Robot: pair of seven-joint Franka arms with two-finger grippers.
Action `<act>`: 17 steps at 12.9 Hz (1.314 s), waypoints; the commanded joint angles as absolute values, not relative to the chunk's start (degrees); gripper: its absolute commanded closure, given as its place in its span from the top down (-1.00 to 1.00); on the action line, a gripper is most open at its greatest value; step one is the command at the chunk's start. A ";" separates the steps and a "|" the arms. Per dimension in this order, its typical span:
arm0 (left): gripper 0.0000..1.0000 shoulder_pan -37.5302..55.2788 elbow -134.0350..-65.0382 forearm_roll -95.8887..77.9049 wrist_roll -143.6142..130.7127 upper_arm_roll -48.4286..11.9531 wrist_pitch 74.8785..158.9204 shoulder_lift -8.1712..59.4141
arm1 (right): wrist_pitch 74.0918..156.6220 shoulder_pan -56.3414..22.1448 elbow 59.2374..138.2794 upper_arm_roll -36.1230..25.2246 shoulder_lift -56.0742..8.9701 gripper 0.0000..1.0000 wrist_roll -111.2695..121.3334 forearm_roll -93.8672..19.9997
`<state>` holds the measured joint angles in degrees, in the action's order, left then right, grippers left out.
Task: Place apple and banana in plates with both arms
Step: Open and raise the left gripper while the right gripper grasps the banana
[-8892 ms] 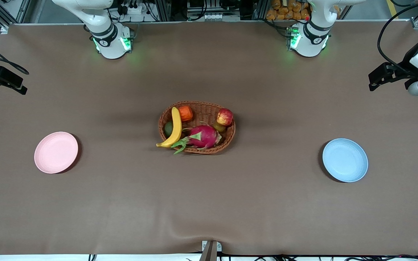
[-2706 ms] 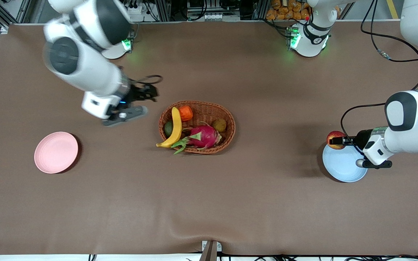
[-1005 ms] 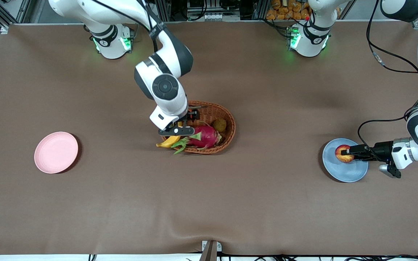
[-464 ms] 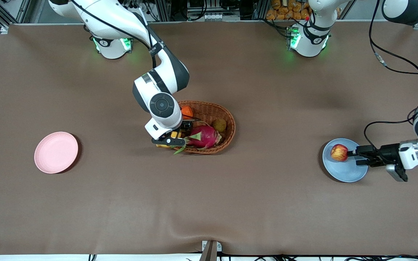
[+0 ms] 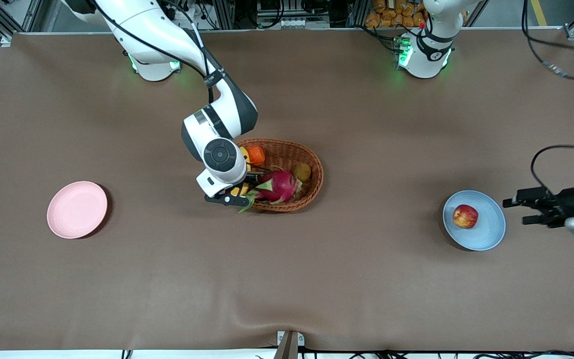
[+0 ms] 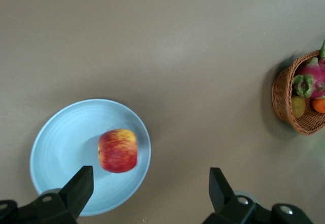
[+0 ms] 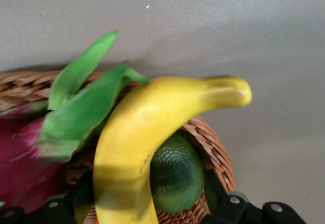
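Observation:
The red apple (image 5: 465, 217) lies on the light blue plate (image 5: 491, 229), also seen in the left wrist view as apple (image 6: 118, 150) on plate (image 6: 61, 142). My left gripper (image 5: 515, 211) is open and empty, off the plate toward the left arm's end of the table; it also shows in the left wrist view (image 6: 150, 177). The yellow banana (image 5: 243, 157) lies in the wicker basket (image 5: 312, 192). My right gripper (image 5: 243, 188) is down in the basket, jaws open, straddling the banana (image 7: 147, 132) and a green fruit (image 7: 175, 176). The pink plate (image 5: 77, 209) is empty.
The basket also holds a pink dragon fruit (image 5: 279, 185), an orange ribbed fruit (image 5: 255, 155) and a small brownish fruit (image 5: 302, 171). The dragon fruit's green leaves (image 7: 86, 107) lie against the banana. Brown cloth covers the table.
The left gripper has let go of the apple on the blue plate and drawn back off it. The right gripper has come down lower over the banana in the basket.

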<state>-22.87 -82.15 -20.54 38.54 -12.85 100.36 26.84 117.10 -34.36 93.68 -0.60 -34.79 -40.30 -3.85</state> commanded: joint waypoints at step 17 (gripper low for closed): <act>1.00 -18.37 -78.84 2.90 -4.57 -26.53 88.07 9.84 | 105.31 -28.58 90.61 0.18 -20.67 -1.00 -36.59 -3.60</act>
